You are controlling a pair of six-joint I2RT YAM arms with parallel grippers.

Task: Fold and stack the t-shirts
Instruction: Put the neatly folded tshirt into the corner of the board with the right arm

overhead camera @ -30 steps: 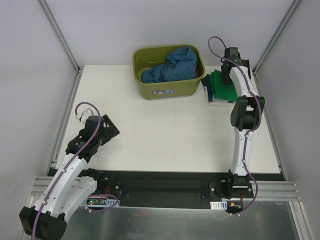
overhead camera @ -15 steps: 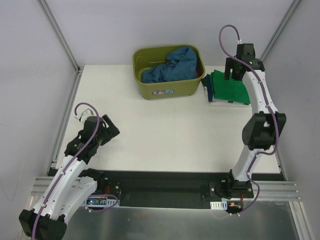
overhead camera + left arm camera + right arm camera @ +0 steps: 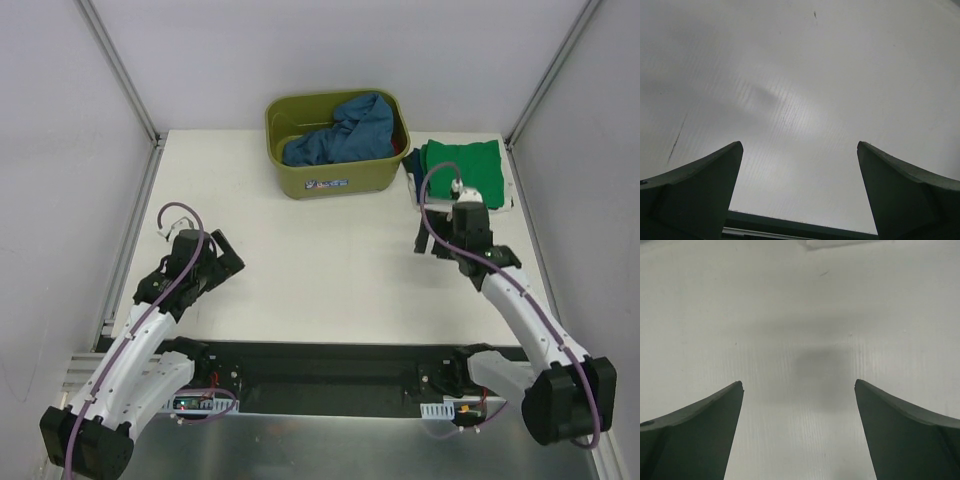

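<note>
Claws first. Left gripper (image 3: 799, 146) sits low over bare table (image 3: 330, 270) at 8 o'clock, jaws wide apart, nothing in them.

Olive-green tub (image 3: 330, 182) is at 12 o'clock with the mid-blue t-shirt (image 3: 345, 130) bunched inside, one end draped up over the far right rim. It doesn't look like the only shirt not folded yet: a bit of red cloth shows beside it.

Right gripper (image 3: 799, 385) hangs at 3 o'clock over bare table, jaws also spread and empty, just near side of the stack.

Stack is at 2 o'clock: folded green t-shirt (image 3: 465, 165) on top, navy t-shirt (image 3: 411, 166) peeking out under its left edge.

Risks, my guess:
- A grab into the tub may catch one layer only, so the blue shirt comes out twisted.
- Cloth snagging on the rim could drag or tip the light tub.
- The right arm is close to the stack, so a swing toward 12 o'clock could clip the green shirt and undo its fold.
- A lopsided blue fold set on top may slide off.
</note>
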